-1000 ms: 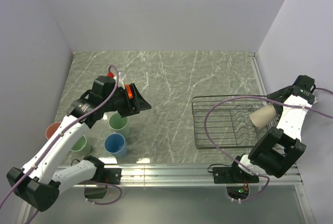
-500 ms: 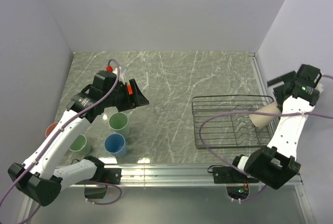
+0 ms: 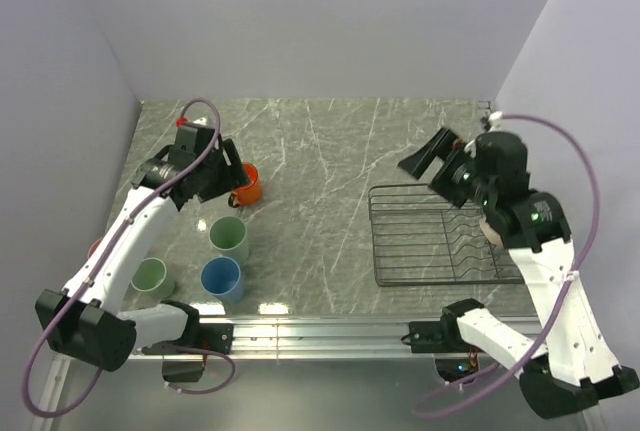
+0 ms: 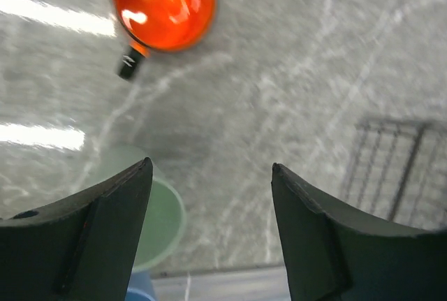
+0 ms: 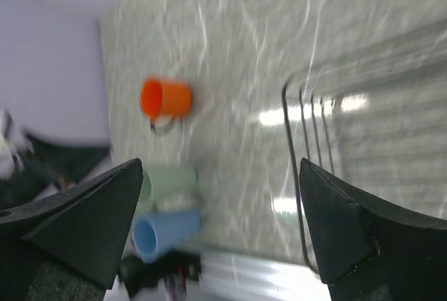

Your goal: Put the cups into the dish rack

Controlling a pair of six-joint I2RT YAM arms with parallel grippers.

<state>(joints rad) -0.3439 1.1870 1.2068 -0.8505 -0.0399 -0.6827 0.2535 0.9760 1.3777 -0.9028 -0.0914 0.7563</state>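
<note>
Orange glazed handled mug [image 4: 164, 4] stands upright, mouth up, nr left edge of grey marble table [image 3: 330, 151]. It's just ahead of L gripper [image 4: 209, 167], not yet btwn the fingers; handle pts back toward gripper. L jaws spread wide, empty. L arm much nearer than R. R gripper [image 5: 222, 168] also spread, empty, above far-left corner of dark wire dish rack [image 3: 420, 241] by right edge. No readable text or labels.
</note>
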